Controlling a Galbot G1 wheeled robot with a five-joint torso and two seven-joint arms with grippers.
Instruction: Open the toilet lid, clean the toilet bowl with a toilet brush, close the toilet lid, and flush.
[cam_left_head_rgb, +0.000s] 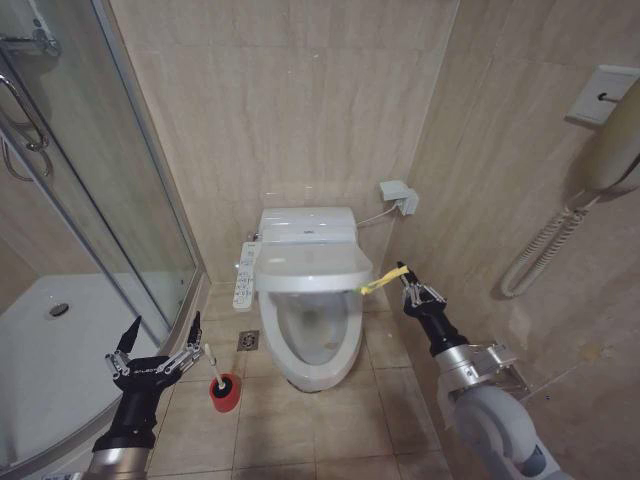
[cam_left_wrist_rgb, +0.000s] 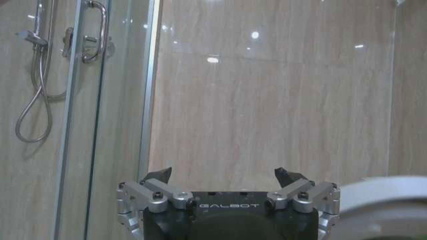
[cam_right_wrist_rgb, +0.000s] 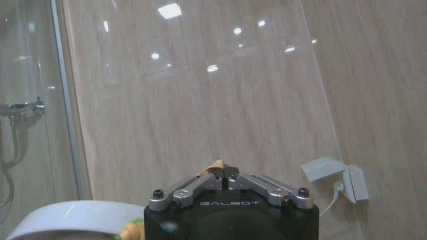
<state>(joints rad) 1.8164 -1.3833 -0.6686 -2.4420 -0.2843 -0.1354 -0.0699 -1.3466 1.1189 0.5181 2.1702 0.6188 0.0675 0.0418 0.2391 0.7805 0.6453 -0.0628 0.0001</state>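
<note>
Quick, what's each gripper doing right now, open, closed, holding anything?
Left gripper: open, empty, beside the toilet brush.
Right gripper: shut on the loop tag of the half-raised toilet lid.

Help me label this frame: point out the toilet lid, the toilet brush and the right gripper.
toilet lid (cam_left_head_rgb: 312, 266), head view, top surface.
toilet brush (cam_left_head_rgb: 214, 366), head view, white handle.
right gripper (cam_left_head_rgb: 407, 281), head view, fingertips pinching the loop tag.

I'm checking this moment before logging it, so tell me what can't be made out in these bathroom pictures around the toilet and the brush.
- Toilet brush head: hidden inside its red holder, head view.
- Toilet bowl rear half: covered by the half-raised toilet lid, head view.
- Loop tag: in the right wrist view, the right gripper hides most of it.
- Button panel markings: too small, head view.
- Left gripper: its arm is cut off by the bottom edge.
</note>
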